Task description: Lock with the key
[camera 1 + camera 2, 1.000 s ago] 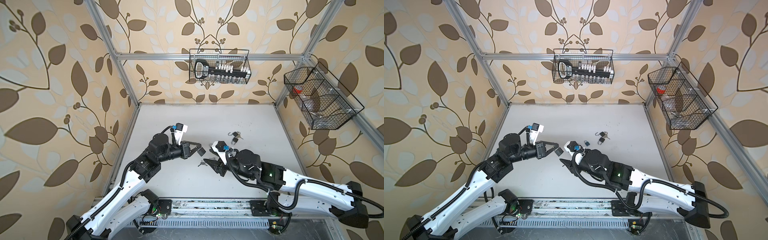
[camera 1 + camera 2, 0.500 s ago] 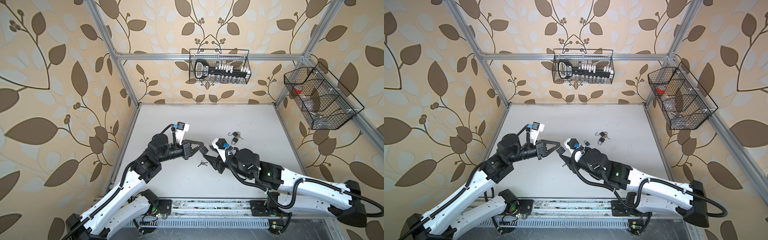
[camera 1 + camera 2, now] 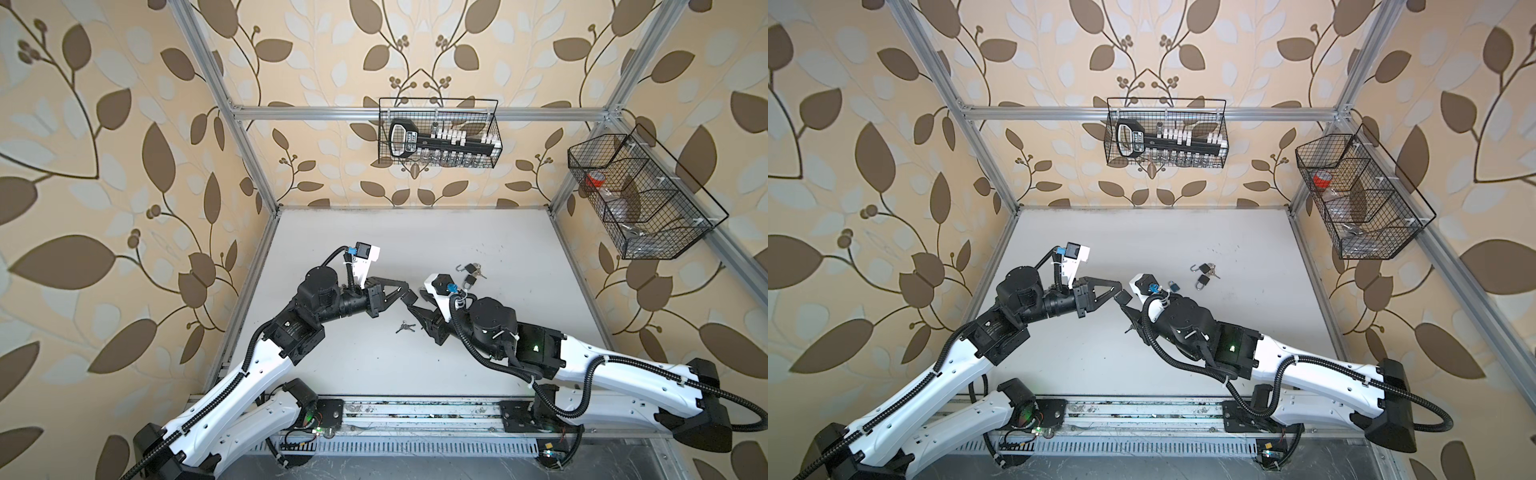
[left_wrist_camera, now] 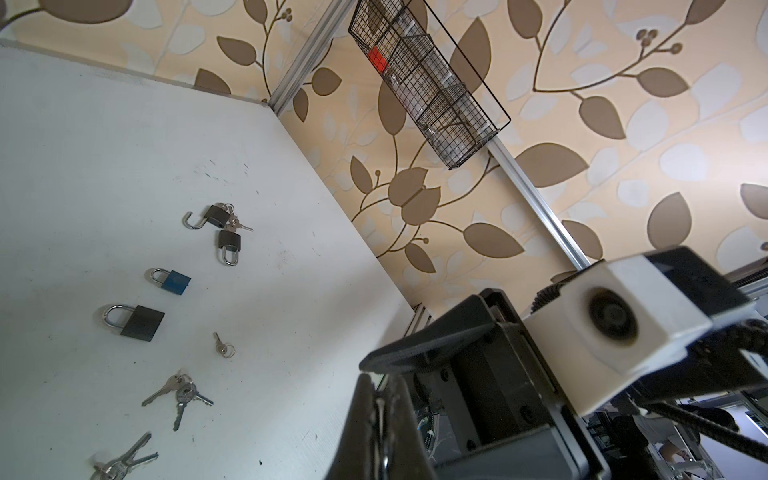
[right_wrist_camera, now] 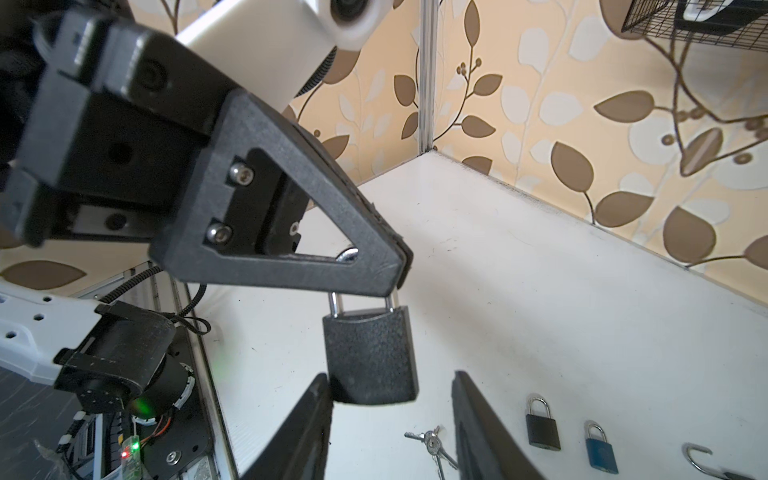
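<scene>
A black padlock point(image 5: 370, 357) hangs by its silver shackle from my left gripper point(image 3: 405, 292), which is shut on the shackle above the table's middle. In the left wrist view the two jaws of the left gripper point(image 4: 380, 409) are pressed together on a strip of metal. My right gripper point(image 5: 395, 415) is open just under the padlock. One of its fingertips point(image 5: 326, 386) touches the corner of the padlock body and the other stands well apart. A bunch of keys point(image 5: 432, 444) lies on the table under the right gripper, and shows in a top view as the keys point(image 3: 405, 328). Neither gripper holds a key.
Other padlocks lie further back on the table: a large black one point(image 4: 139, 323), a blue one point(image 4: 174, 281), a small black one point(image 4: 229, 245) and one with its shackle open point(image 4: 216, 214). More keys point(image 4: 120, 461) and a single key point(image 4: 224, 347) lie nearby. Wire baskets point(image 3: 438, 133) point(image 3: 640, 195) hang on the walls.
The left gripper has carried the padlock a little to the right. The right gripper has come up and toward the back to meet it, its jaws slightly narrower than before.
</scene>
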Action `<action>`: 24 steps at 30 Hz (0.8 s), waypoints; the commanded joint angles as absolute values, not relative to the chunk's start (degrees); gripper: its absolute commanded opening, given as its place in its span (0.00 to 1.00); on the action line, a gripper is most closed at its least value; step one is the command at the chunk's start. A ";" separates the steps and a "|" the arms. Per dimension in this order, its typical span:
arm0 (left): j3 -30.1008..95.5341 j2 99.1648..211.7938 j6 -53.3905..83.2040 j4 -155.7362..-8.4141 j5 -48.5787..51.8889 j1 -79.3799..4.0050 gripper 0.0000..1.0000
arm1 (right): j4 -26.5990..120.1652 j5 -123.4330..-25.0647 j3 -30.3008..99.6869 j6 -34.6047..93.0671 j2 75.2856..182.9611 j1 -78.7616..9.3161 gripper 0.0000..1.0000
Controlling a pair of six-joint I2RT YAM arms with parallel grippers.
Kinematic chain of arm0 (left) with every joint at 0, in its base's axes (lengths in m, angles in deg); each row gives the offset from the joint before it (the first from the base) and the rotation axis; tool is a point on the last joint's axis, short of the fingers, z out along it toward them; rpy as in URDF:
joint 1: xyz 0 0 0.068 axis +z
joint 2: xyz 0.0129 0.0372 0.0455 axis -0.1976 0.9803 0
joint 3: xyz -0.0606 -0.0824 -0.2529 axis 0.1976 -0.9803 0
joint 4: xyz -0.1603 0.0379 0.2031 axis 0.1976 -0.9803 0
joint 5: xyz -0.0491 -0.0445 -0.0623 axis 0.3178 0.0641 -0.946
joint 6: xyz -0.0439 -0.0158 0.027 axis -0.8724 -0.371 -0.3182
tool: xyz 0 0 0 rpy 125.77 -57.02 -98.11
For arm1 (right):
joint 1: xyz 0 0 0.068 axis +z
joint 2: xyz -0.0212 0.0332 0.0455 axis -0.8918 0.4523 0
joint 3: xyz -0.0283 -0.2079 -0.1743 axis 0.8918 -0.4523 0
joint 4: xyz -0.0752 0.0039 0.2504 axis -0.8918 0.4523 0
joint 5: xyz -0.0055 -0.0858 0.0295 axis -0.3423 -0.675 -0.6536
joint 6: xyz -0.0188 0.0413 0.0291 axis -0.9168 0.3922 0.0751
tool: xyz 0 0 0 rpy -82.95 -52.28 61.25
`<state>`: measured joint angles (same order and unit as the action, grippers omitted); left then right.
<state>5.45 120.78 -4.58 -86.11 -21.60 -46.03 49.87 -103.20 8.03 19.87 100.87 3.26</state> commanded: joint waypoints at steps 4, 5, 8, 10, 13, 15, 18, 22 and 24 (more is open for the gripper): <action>7.10 120.46 -3.86 -85.17 -24.17 -47.56 0.00 | 50.09 -103.47 11.37 13.35 101.60 2.58 0.57; 7.23 120.59 -3.91 -85.24 -24.12 -47.60 0.00 | 50.24 -103.25 11.66 12.69 101.90 2.64 0.57; 7.34 120.88 -3.80 -85.48 -23.89 -47.61 0.00 | 51.06 -103.73 12.97 11.41 103.12 2.64 0.57; 7.39 121.03 -3.75 -85.50 -23.69 -47.63 0.00 | 51.56 -104.20 13.67 10.94 103.89 2.64 0.56; 7.56 121.35 -3.88 -85.50 -23.60 -47.68 0.00 | 52.18 -104.70 14.43 10.40 104.72 2.64 0.54; 7.74 121.57 -3.82 -85.75 -23.56 -47.71 0.00 | 52.68 -105.10 14.73 10.06 105.21 2.64 0.53; 7.85 121.52 -3.73 -86.29 -22.91 -47.75 0.00 | 53.42 -106.10 15.05 9.35 105.84 2.96 0.51; 7.73 121.13 -3.69 -86.88 -22.21 -47.77 0.00 | 54.25 -107.08 15.12 8.68 106.36 3.30 0.51; 7.65 120.93 -3.73 -87.09 -21.94 -47.74 0.00 | 54.54 -107.19 15.13 8.55 106.47 3.33 0.52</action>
<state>5.47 121.96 -4.56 -88.80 -20.98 -47.08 52.67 -103.90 13.14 9.90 105.92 3.42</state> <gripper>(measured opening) 0.053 0.518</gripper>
